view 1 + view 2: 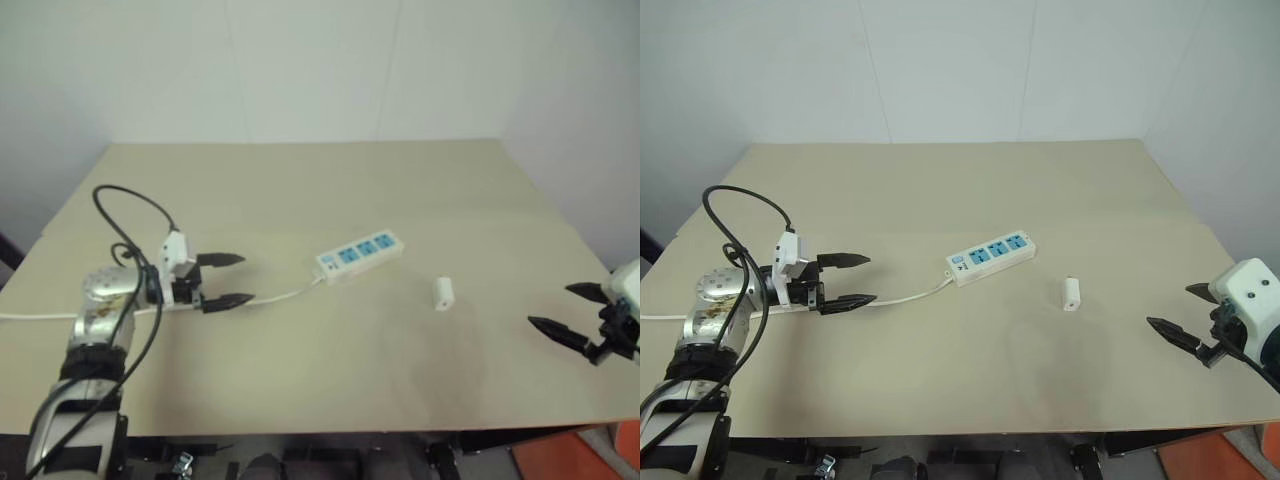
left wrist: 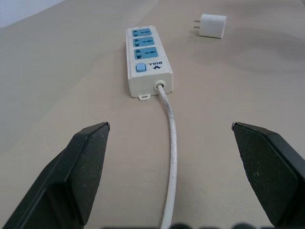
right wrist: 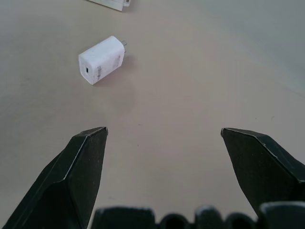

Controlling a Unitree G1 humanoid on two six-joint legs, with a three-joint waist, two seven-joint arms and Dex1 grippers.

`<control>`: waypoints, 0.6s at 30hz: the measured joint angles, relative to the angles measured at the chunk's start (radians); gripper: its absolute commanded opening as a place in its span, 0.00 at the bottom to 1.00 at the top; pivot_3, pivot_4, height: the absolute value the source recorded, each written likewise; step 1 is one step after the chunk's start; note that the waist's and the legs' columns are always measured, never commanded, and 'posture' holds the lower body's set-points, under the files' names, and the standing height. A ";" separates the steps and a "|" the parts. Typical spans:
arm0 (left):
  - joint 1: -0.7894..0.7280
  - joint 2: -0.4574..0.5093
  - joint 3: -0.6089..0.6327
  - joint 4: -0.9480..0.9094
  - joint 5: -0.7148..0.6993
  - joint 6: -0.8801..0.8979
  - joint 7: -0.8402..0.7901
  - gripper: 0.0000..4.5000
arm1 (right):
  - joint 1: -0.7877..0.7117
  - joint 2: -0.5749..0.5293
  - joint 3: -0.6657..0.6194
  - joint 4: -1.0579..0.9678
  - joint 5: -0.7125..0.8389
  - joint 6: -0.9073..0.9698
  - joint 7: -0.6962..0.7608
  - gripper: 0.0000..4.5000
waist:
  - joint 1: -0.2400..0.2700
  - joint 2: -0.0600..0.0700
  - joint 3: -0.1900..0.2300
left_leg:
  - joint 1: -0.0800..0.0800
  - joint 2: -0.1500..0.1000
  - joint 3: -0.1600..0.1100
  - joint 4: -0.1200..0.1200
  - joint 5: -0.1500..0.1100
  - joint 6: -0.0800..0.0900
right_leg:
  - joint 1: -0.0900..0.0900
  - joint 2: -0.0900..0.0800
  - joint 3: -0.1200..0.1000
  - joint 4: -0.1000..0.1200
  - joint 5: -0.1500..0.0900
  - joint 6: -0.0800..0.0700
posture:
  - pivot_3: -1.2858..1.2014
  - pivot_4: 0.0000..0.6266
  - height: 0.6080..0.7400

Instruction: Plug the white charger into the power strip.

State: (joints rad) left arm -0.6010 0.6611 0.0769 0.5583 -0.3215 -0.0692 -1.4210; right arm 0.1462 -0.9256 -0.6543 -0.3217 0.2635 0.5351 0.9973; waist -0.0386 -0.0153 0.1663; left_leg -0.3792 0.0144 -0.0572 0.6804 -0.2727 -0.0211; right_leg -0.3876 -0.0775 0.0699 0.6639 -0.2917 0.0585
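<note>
Up close: the left wrist view is showing three blue socket faces and a blue switch on the power strip (image 2: 145,55), plus two prongs on the white charger (image 2: 212,26) — details the head views are leaving indistinct
Right wrist view: the charger is lying on its side with a small port in its end face, and a corner of the strip is peeking in beyond it
Head views: both arms are showing at once, with the cord (image 1: 270,298) running from the strip's end toward the left side of the table
Count: one power strip, one charger, one cord, two grippers
Left gripper (image 1: 222,279): hanging over the cord with its fingers spread wide — gripping nothing
Right gripper (image 1: 1188,316): hovering near the table's right edge, fingers wide apart, carrying nothing
Charger's place: lying on the table just right of the strip, apart from it, between the strip and the right gripper
Surface: a plain beige table (image 1: 300,200)
Room: pale walls (image 1: 960,60) are standing behind the table
</note>
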 measured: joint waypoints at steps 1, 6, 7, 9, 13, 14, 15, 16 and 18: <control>0.000 -0.001 0.000 0.000 0.002 -0.002 0.001 1.00 | 0.010 0.000 0.000 -0.008 0.000 -0.002 0.001 1.00 | 0.000 0.000 0.000 | 0.000 0.000 0.000 0.000 0.000 0.000 | 0.000 0.000 0.000 0.000 0.000 0.000 | 0.52 0.24 1.00; 0.000 -0.001 0.000 0.009 0.006 -0.022 0.010 1.00 | 0.024 0.000 0.000 -0.030 0.007 -0.001 -0.003 1.00 | -0.001 0.000 0.000 | 0.000 0.000 0.000 0.000 0.000 0.000 | 0.000 0.000 0.000 0.000 0.000 0.000 | 0.52 0.24 1.00; -0.002 -0.004 0.000 0.021 0.008 -0.029 0.017 1.00 | 0.024 0.000 0.000 -0.039 0.015 -0.001 -0.007 1.00 | -0.001 0.000 0.000 | 0.001 0.000 0.000 0.000 0.000 0.000 | 0.000 0.000 0.000 0.000 0.000 0.000 | 0.52 0.24 1.00; -0.028 -0.042 0.001 0.067 0.016 -0.068 0.044 1.00 | 0.017 0.001 0.001 -0.060 0.028 0.005 -0.021 1.00 | 0.001 0.000 0.000 | 0.000 0.000 0.000 0.000 0.000 0.000 | 0.000 0.000 0.000 0.000 0.000 0.000 | 0.52 0.24 1.00; -0.130 -0.178 -0.008 0.257 0.076 -0.215 0.154 1.00 | -0.054 0.018 0.050 -0.123 0.048 0.040 -0.089 1.00 | 0.018 -0.001 0.000 | 0.000 -0.001 0.000 0.002 0.000 0.000 | 0.001 0.000 0.000 0.000 0.000 0.001 | 0.52 0.24 1.00; -0.156 -0.209 -0.018 0.303 0.096 -0.253 0.183 1.00 | -0.064 0.024 0.067 -0.143 0.057 0.045 -0.104 1.00 | 0.021 -0.002 0.000 | -0.001 -0.001 0.000 0.002 0.000 0.000 | 0.000 0.000 0.000 0.000 0.000 0.001 | 0.52 0.24 1.00; -0.186 -0.241 -0.024 0.361 0.117 -0.286 0.209 1.00 | -0.074 0.031 0.089 -0.166 0.064 0.056 -0.123 1.00 | 0.024 -0.002 0.000 | -0.002 -0.001 -0.001 0.002 0.000 0.000 | 0.000 0.000 -0.001 0.000 0.000 0.001 | 0.52 0.24 1.00; -0.213 -0.264 -0.028 0.411 0.131 -0.307 0.225 1.00 | -0.080 0.039 0.101 -0.185 0.072 0.067 -0.136 1.00 | 0.025 -0.002 0.000 | -0.004 -0.001 -0.001 0.002 0.000 0.000 | -0.001 0.000 -0.001 0.000 0.000 0.001 | 0.52 0.24 1.00; -0.262 -0.298 -0.033 0.491 0.150 -0.339 0.239 1.00 | -0.083 0.049 0.117 -0.215 0.076 0.083 -0.162 1.00 | 0.025 -0.002 0.000 | -0.006 -0.001 -0.001 0.003 0.000 0.000 | -0.002 0.000 -0.001 -0.001 0.000 0.001 | 0.52 0.24 1.00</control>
State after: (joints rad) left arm -0.8628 0.3628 0.0438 1.0497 -0.1719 -0.4086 -1.1818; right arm 0.0635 -0.8764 -0.5368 -0.5364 0.3393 0.6186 0.8354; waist -0.0133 -0.0177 0.1667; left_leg -0.3850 0.0133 -0.0581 0.6832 -0.2728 -0.0209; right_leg -0.3900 -0.0774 0.0691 0.6632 -0.2913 0.0590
